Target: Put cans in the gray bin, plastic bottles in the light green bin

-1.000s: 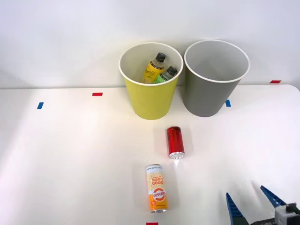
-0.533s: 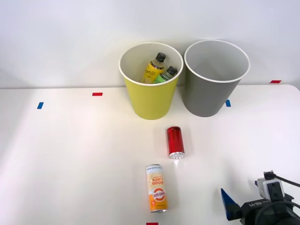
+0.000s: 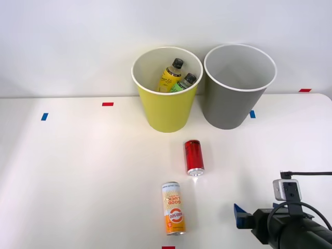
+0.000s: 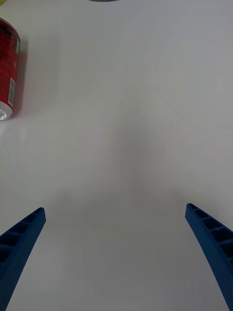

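Cans lie on the table to my right gripper's (image 3: 239, 216) left, jaws wide and empty: the orange-and-white can (image 3: 174, 215) nearer, the red can (image 3: 193, 156) farther, both pointing lengthwise toward the bins.

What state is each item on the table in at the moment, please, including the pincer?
Red can: lying on its side on the table.
Orange-and-white can: lying on its side, nearer the robot.
Yellow bottle: leaning inside the light green bin.
Green-label bottle: inside the same bin.
Gray bin: upright; its bottom is hidden.
Right pincer: open, holding nothing.
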You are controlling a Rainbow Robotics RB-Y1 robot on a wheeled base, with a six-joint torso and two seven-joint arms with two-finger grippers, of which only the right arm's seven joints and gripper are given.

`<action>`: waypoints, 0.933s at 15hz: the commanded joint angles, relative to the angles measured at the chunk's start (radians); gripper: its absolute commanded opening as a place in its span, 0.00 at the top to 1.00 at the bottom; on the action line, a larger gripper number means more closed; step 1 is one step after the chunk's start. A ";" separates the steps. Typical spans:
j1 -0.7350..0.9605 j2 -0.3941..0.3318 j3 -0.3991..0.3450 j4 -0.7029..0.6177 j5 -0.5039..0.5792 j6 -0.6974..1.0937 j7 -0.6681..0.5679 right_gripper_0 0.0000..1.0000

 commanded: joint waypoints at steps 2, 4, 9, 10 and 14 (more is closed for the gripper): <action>-0.144 -0.048 0.068 -0.020 -0.138 0.117 -0.180 0.00; -0.211 -0.041 0.095 -0.020 -0.171 0.174 -0.210 0.00; -0.374 -0.051 0.215 -0.019 -0.173 0.320 -0.262 0.00; -0.403 -0.058 0.243 -0.019 -0.173 0.329 -0.302 0.00; -0.527 -0.096 0.335 -0.019 -0.245 0.332 -0.443 0.00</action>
